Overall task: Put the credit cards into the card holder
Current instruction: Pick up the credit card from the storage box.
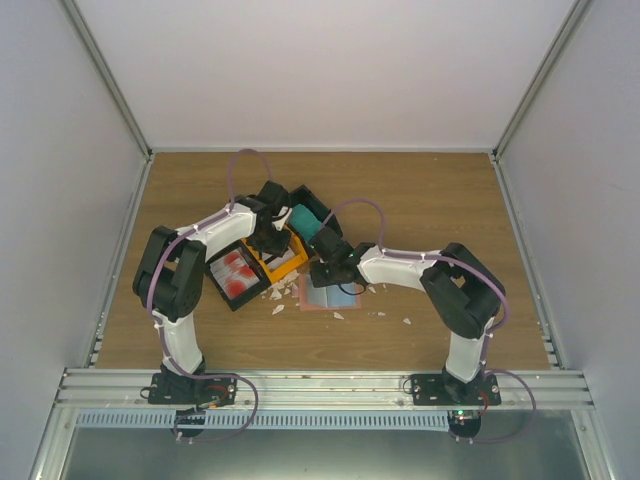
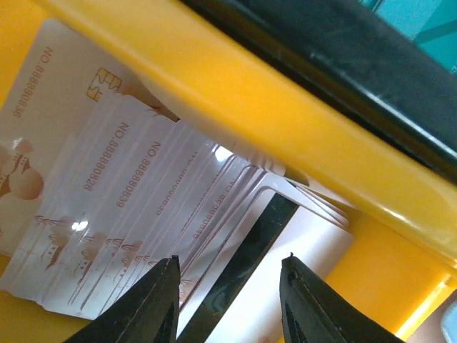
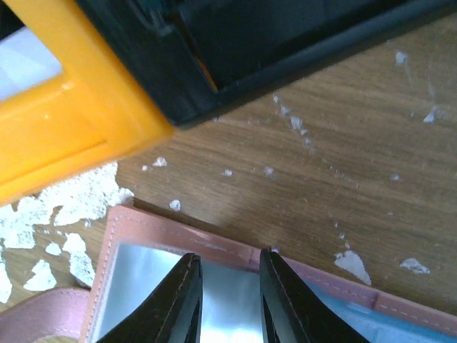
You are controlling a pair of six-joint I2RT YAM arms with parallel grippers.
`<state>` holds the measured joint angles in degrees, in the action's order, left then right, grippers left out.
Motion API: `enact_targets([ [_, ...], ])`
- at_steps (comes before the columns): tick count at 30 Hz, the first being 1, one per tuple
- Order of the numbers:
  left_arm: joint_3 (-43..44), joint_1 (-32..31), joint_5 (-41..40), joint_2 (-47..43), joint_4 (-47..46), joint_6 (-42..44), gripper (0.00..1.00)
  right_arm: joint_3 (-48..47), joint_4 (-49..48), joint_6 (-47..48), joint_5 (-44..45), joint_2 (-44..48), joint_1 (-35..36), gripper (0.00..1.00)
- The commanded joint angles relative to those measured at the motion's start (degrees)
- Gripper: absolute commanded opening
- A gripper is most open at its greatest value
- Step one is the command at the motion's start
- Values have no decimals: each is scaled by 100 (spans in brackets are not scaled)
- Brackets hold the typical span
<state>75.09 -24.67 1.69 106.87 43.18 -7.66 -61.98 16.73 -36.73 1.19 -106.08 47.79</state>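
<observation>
My left gripper (image 2: 228,263) is open inside the orange compartment of the tray, just above a fanned stack of white credit cards (image 2: 107,179) with red numbers. The nearest card (image 2: 285,286) lies face down with its black stripe showing between my fingertips. From above, the left gripper (image 1: 268,243) is over the tray. More cards, red and white (image 1: 238,275), lie in a black compartment. The salmon card holder (image 1: 330,297) lies open on the table. My right gripper (image 3: 228,256) is narrowly open with its tips down on the holder's clear pocket near the pink rim (image 3: 164,236); it shows from above too (image 1: 322,275).
The black-and-orange compartment tray (image 1: 215,285) lies left of and behind the holder, with a teal part (image 1: 305,220) at the back; its orange wall (image 3: 64,107) is close to the right gripper. White paper scraps (image 1: 278,308) litter the wooden table around the holder.
</observation>
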Motion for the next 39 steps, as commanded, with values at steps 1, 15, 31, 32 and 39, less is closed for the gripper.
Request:
enact_targets([
  [1, 7, -34, -182, 4, -136, 167, 42, -308, 145, 133, 259, -53, -33, 25],
  [15, -25, -38, 257, 227, -64, 154, 37, -715, -214, 398, 82, -614, -22, 26],
  [31, -97, -99, 928, -212, 54, 50, 27, -1106, -206, 366, 34, -861, -48, 26],
  [32, -119, -111, 941, -245, 55, 22, 27, -1098, -191, 354, 38, -865, -50, 26],
  [39, -174, -163, 940, -332, 155, -92, 25, -1090, -174, 316, 19, -874, -60, 26],
])
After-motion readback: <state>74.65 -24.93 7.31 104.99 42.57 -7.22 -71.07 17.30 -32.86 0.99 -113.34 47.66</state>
